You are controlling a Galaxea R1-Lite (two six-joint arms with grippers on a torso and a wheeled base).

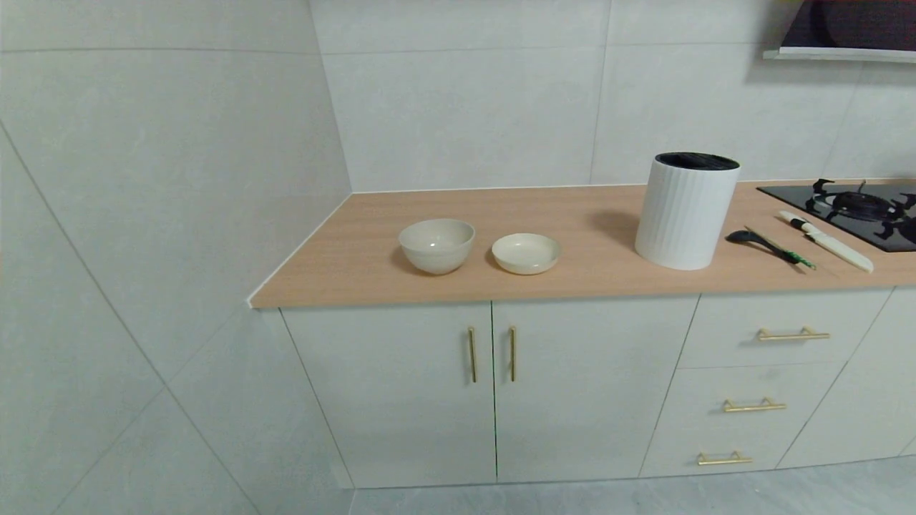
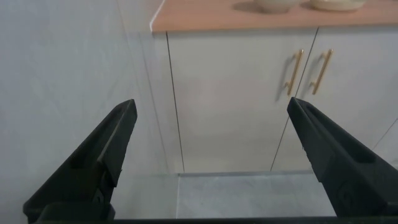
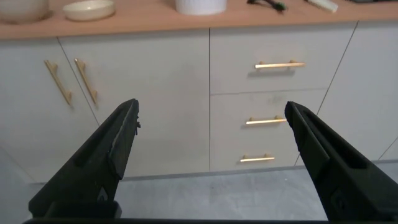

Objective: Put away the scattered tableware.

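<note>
Tableware lies scattered on a long wooden counter (image 1: 358,265) against a tiled wall. Two cream bowls sit side by side towards the left, both upright with their mouths facing up: one deep bowl (image 1: 436,245) on the left and one shallow bowl (image 1: 526,253) just beside it on the right, not touching.

To the right of them, well apart, one tall white ribbed holder (image 1: 686,212) stands upright with its dark opening on top. Right of the holder lie three long utensils, roughly parallel, each with its long axis running from far left to near right. One black spoon (image 1: 762,243) has its scoop at the far-left end, near the holder's base. Green-tipped chopsticks (image 1: 780,249) lie along the spoon's handle, green end nearest; whether there is one stick or two cannot be told. One white knife (image 1: 826,241) lies furthest right, with a dark band near its far end. One black gas hob (image 1: 855,207) is set into the counter at the far right.

Below the counter are two cabinet doors (image 1: 401,393) and three drawers (image 1: 780,332), each with one gold bar handle.

The left gripper (image 2: 210,104) is low before the cabinet doors, jaws spread wide and holding nothing. The right gripper (image 3: 211,104) is low before the drawers, also spread wide and holding nothing.
</note>
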